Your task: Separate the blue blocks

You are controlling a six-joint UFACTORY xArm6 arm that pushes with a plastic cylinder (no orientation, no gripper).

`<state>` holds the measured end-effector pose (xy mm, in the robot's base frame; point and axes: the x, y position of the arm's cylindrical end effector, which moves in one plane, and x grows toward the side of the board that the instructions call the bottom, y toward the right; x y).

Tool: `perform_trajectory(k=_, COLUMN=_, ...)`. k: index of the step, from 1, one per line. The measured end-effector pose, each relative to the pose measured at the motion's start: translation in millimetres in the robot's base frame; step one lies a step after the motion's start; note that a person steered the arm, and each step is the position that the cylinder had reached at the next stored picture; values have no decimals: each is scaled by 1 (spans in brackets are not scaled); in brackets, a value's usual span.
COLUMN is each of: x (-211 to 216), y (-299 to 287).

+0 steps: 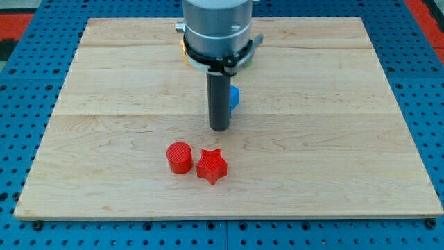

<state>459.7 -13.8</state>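
Wooden table (333,139) on blue pegboard. Dark rod, no jaws, nothing held; my tip (219,129) at table centre. Blue block (235,96) just behind the rod, mostly hidden, shape unclear. Red cylinder (180,157) just beside red star (211,167) toward the view's bottom.

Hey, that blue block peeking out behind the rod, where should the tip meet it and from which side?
No gripping here, only pushing. The blue block shows just a sliver right of my tip, which sits slightly nearer the view's bottom. Probably contact its bottom-facing side and push toward the view's top right; its shape and any second blue block are hidden.
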Motion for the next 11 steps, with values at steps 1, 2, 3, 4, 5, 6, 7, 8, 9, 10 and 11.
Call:
perform_trajectory(k=1, x=7, y=-8)
perform_trajectory(k=2, x=21, y=37)
perform_trajectory(k=3, x=11, y=64)
perform_trajectory(k=4, x=-21, y=67)
perform_trajectory(k=5, x=-46, y=58)
perform_trajectory(k=6, x=-62, y=41)
perform_trajectory(k=7, x=-64, y=56)
perform_trajectory(k=8, x=-67, y=37)
perform_trajectory(k=9, x=-65, y=-35)
perform_trajectory(k=10, x=-86, y=-68)
perform_trajectory(k=11, x=-107, y=-87)
